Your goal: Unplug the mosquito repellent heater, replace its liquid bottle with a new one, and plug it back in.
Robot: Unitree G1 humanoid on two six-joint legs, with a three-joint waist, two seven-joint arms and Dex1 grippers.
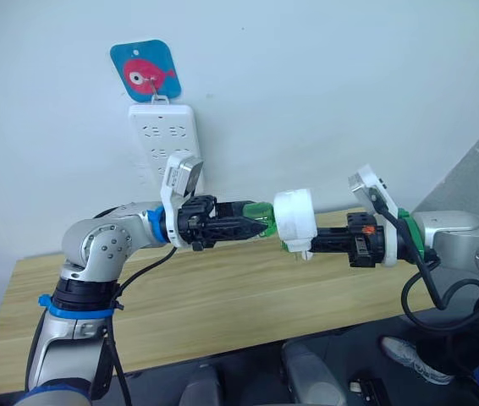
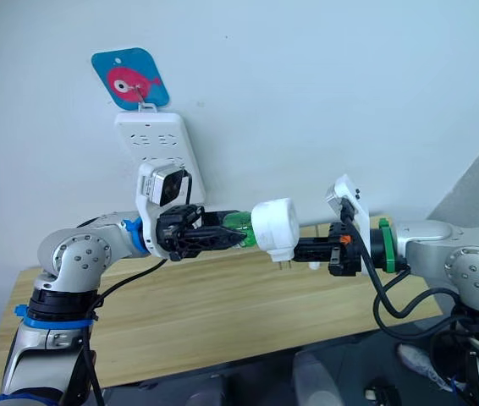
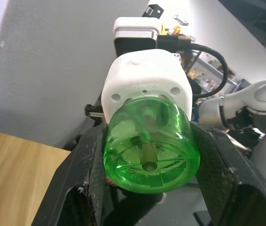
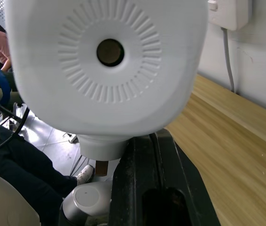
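While both arms meet in mid-air above the wooden worktop [image 1: 222, 304], the head views show the left claw [image 1: 252, 225] clenched on the green bottle [image 1: 262, 219] and the right claw [image 1: 314, 244] shut against the white heater [image 1: 294, 220]. From the left wrist, the bottle sits seated in the heater's underside. From the right wrist, the vent face fills most of the picture. A skewed twist could jam the thread or drop either part. Behind, a power strip [image 1: 165, 135] hangs on the pale wall.
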